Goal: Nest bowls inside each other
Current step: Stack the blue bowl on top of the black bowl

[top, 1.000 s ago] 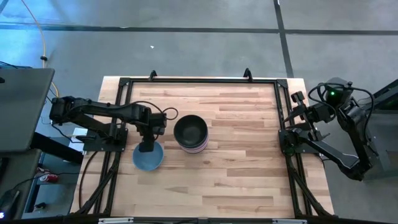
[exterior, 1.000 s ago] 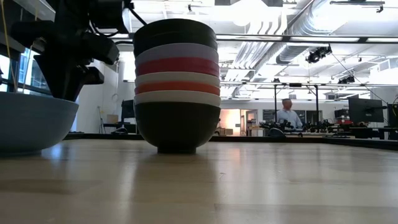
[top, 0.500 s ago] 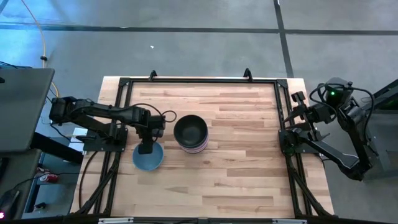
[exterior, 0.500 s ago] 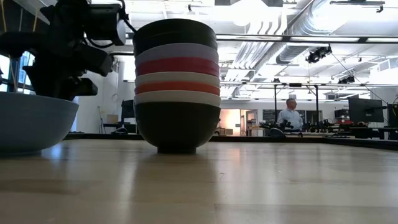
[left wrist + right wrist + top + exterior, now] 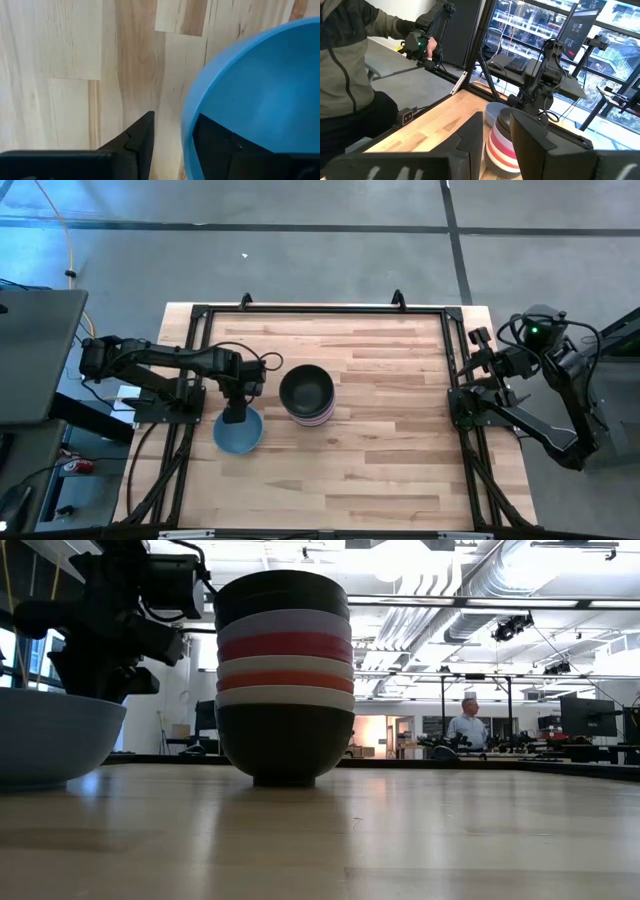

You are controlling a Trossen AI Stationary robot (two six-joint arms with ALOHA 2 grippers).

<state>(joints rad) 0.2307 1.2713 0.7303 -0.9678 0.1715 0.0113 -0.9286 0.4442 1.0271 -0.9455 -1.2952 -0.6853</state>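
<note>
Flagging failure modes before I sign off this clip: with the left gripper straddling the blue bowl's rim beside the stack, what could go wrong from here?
1. The left gripper has one finger inside and one outside the blue bowl's rim; a thin-edge pinch may let it tilt or slip when lifted.
2. The stack of bowls is tall and close by; a low carry could knock it.
3. An off-centre drop might leave the bowl cocked on top.
</note>
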